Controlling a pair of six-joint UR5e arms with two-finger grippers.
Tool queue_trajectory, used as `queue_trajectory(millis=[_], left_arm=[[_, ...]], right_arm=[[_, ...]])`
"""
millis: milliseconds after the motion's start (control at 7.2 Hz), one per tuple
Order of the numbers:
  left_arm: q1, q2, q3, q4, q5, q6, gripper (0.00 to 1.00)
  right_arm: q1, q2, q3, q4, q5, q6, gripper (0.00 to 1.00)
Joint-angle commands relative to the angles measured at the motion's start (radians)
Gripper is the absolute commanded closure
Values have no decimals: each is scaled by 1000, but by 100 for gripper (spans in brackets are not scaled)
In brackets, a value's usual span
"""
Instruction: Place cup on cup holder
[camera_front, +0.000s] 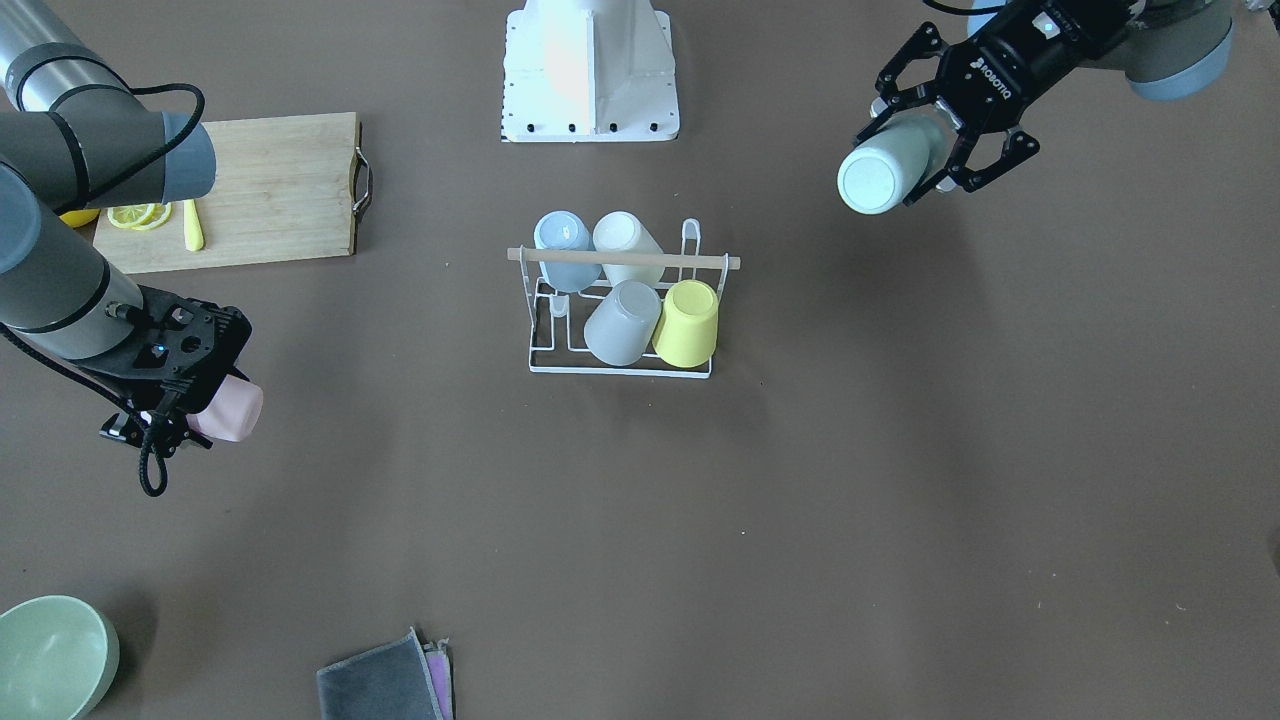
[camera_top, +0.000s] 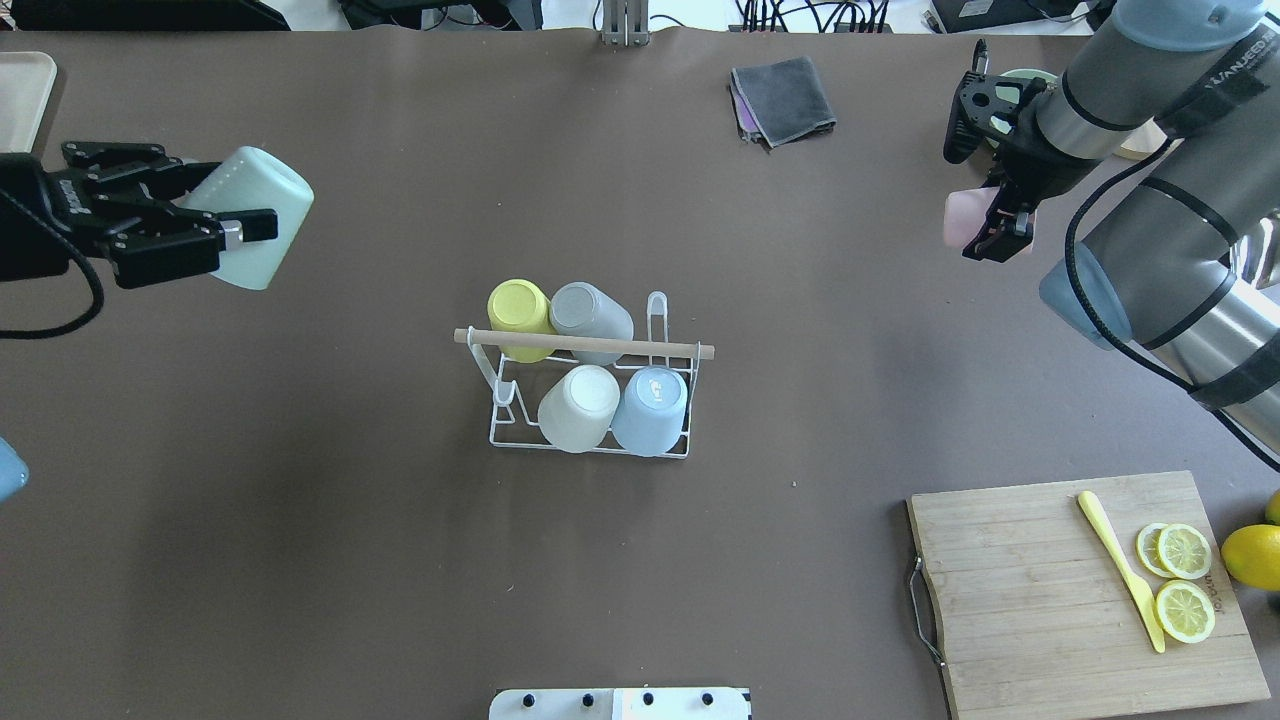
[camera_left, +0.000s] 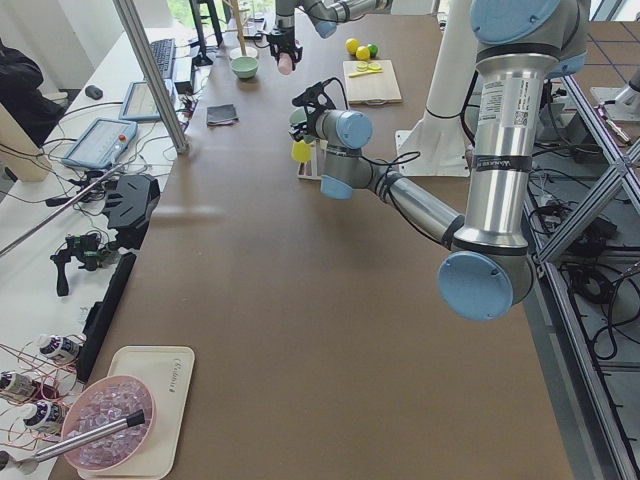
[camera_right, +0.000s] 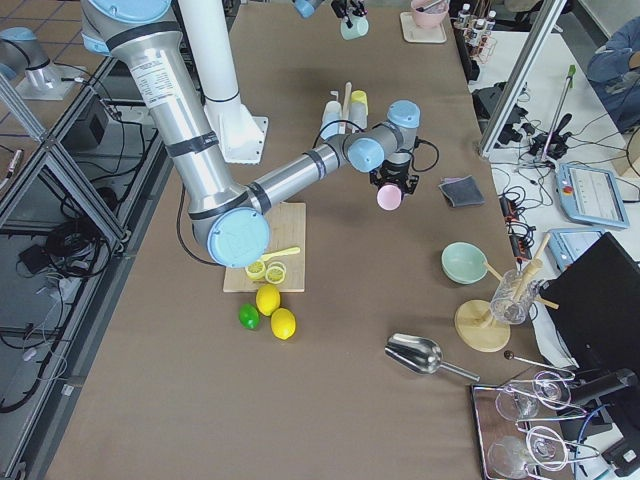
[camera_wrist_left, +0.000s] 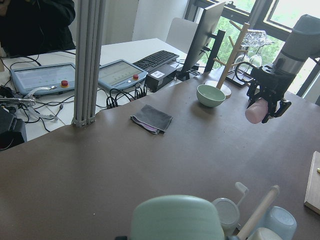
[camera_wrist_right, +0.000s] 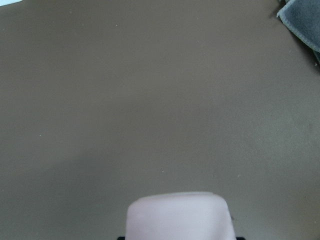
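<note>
The left claw (camera_top: 240, 195) is clamped on a mint-green cup (camera_top: 265, 235), one finger on each side of its wall. The cup is held on its side above the counter (camera_top: 400, 560), well off to the left of the cup holder (camera_top: 680, 350). The right claw (camera_top: 965, 205) is clamped on a pale pink cup (camera_top: 955, 228), also clear of the counter, well apart from the holder on the right and near a green bowl (camera_front: 50, 655). The holder stands mid-counter, its wooden rod across the top. Four cups sit upturned on its prongs: yellow (camera_top: 518, 308), grey (camera_top: 592, 312), cream (camera_top: 580, 405) and blue (camera_top: 650, 410). A folded grey cloth (camera_top: 785, 95) lies at the far edge. A cutting board (camera_top: 1030, 590) with lemon slices (camera_top: 1185, 580) lies near the right arm.
</note>
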Motion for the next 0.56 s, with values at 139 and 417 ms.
queue_trajectory(millis=[139,417], left_arm=[[249,-18,-23,-15,419,61,100],[580,-9,-31,-104,851,144,100]], right_arm=[[-17,11,-105,204,29,86,100],[-28,87,-142,193,37,77,100]])
